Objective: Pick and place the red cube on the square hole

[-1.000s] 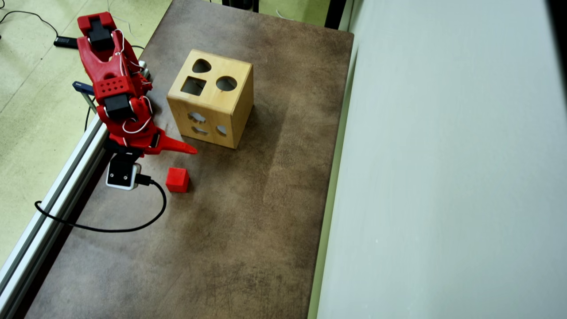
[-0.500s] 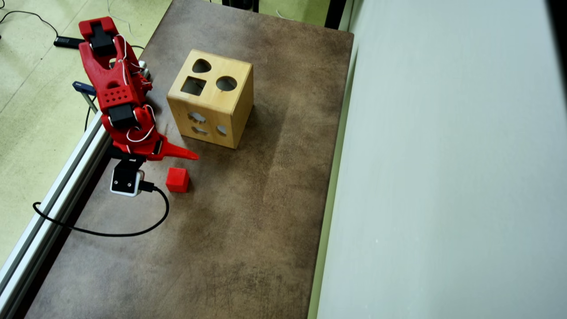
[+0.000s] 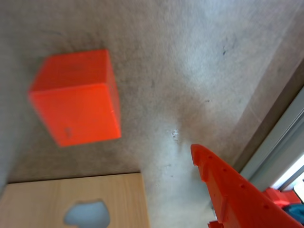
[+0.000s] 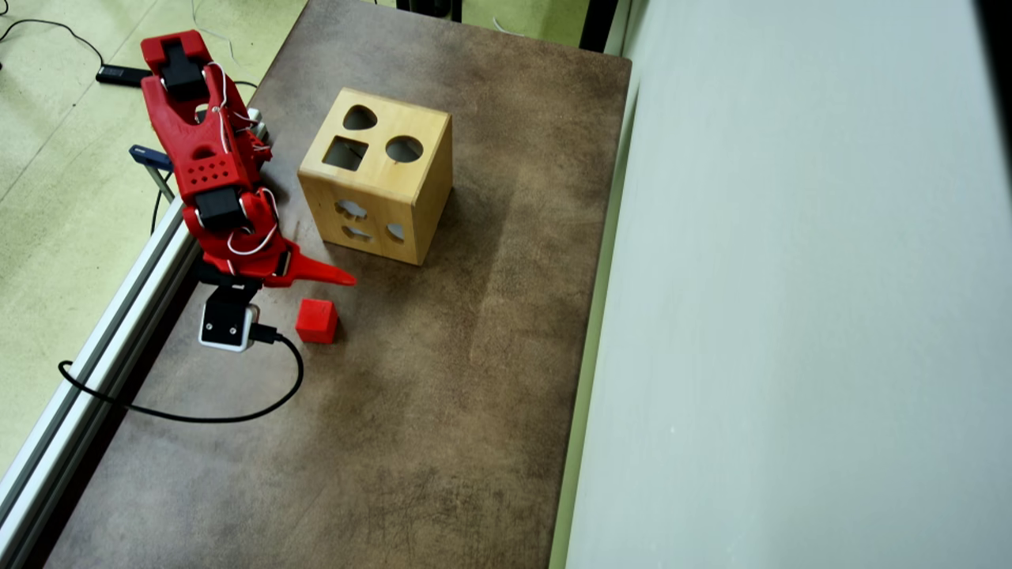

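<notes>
Red cube (image 4: 317, 321) sits alone on the table, nothing gripping it, and it lies just below the gripper (image 4: 336, 276) in the overhead view, close but not touching. Only one pointed red finger (image 4: 316, 270) shows from overhead, jutting right toward the wooden box; the other finger is out of sight there, so how far the jaws are parted cannot be told, and the finger holds nothing. In the wrist view the other finger (image 3: 228, 190) comes in from the lower right, and the cube (image 3: 76, 97) lies well off to its left on bare tabletop.

Out from the fingers: the red arm (image 4: 202, 150) runs up along the left edge, with a small white camera block (image 4: 226, 324) and its black cable (image 4: 198, 411) beside the cube. The table (image 4: 443, 379) is mottled brown, worn and scuffed, bounded on the left by an aluminium rail (image 4: 103, 340) over a pale green floor (image 4: 47, 197), and on the right by a broad grey-white surface (image 4: 791, 316).

The wooden box (image 4: 378, 175) stands upright, above and slightly right of the cube in the overhead view. The square hole (image 4: 345, 153) is on its top face, dark inside, beside a round cut-out (image 4: 404, 148) and a heart-like one (image 4: 360, 118); what lies inside cannot be seen.
</notes>
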